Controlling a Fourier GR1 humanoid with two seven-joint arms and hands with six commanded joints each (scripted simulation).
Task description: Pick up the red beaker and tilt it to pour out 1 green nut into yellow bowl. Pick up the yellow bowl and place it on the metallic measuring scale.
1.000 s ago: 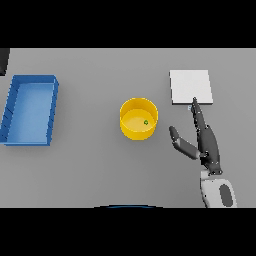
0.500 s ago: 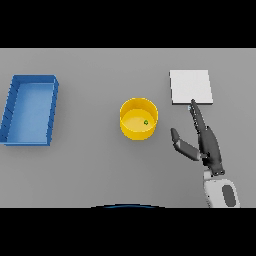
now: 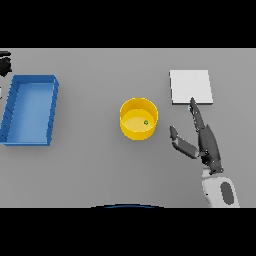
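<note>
The yellow bowl (image 3: pixel 139 118) stands upright at the table's middle with one small green nut (image 3: pixel 146 122) inside. The flat, pale square measuring scale (image 3: pixel 190 86) lies at the back right, bare. My right hand (image 3: pixel 206 142) is open to the right of the bowl, a short gap away. Its fingers point up toward the scale's near edge and the thumb is spread toward the bowl. It holds nothing. A dark bit of my left hand (image 3: pixel 4 64) shows at the far left edge. No red beaker is in view.
A blue rectangular tray (image 3: pixel 12 105) with nothing in it lies at the left, close to the table's left edge. Bare grey table surrounds the bowl.
The right hand has barely shifted, staying open beside the bowl. Bowl, nut, scale and tray have not moved.
</note>
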